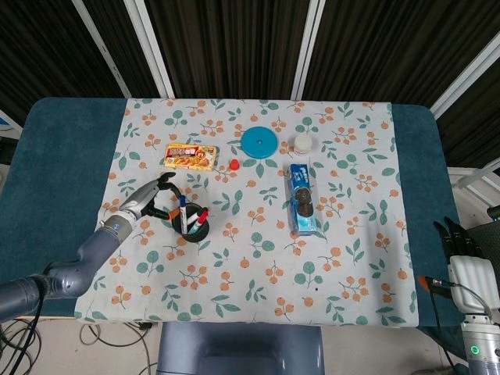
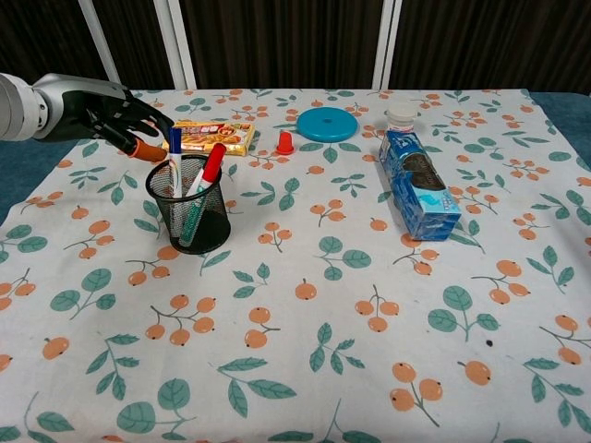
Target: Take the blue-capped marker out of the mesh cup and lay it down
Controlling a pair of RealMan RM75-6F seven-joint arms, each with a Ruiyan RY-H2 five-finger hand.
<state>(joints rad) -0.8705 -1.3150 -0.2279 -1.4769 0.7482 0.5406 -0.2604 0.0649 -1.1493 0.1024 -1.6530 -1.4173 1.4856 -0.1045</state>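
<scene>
Marker (image 2: 175,159) upright in cup (image 2: 191,214) beside a red-capped one, not yet grasped; left hand (image 2: 118,114) at cup's ten o'clock, fingers apart and empty, in approach; next, probably pinch blue cap, lift clear, lay on surface (image 2: 332,305).

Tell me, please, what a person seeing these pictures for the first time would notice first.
The eye goes first to the black mesh cup on the left of the flowered tablecloth, with a blue-capped marker and a red-capped marker standing in it. The left hand hovers just beside the blue cap, holding nothing. Further right lies a blue cookie box, with a round blue lid behind it.
</scene>
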